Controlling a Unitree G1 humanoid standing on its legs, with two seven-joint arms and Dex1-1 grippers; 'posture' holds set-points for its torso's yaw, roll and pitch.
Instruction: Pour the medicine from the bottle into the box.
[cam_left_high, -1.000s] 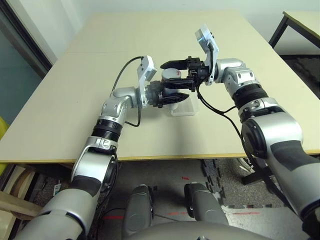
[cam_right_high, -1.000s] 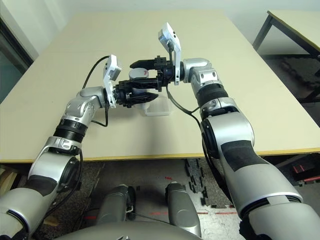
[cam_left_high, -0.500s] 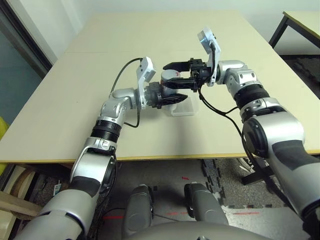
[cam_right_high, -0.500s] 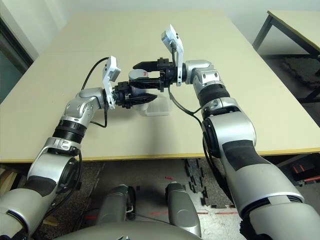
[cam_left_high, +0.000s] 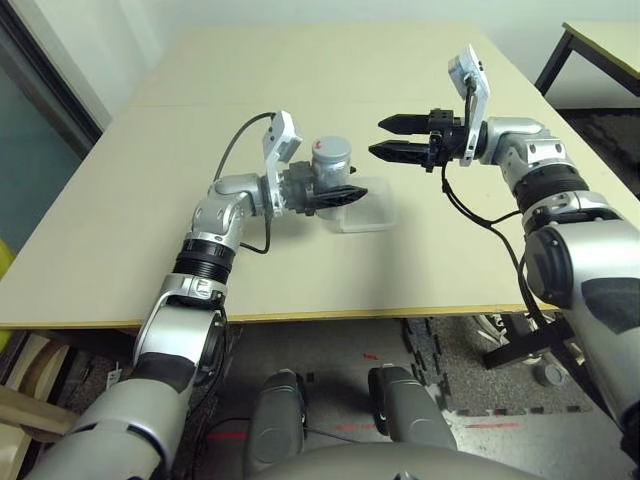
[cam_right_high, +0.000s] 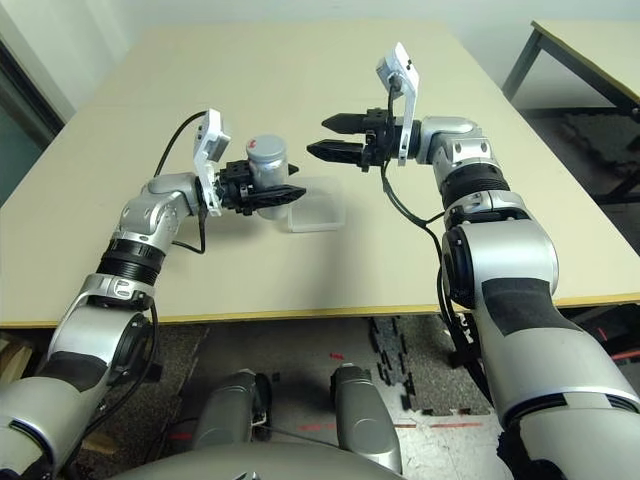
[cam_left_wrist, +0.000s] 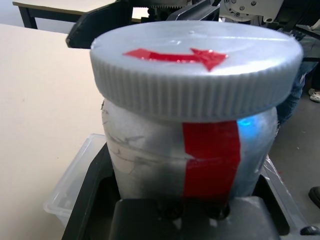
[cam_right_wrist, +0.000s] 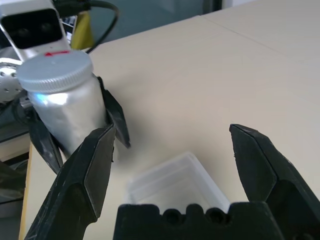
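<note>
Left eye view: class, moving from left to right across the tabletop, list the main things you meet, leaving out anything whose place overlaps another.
left gripper → box → right gripper

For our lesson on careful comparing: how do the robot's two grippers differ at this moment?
The left gripper is shut on the bottle, capped and upright; the right gripper is open and empty. The left sits by the box; the right hangs apart, above the table. Both have black fingers and point towards each other.
</note>
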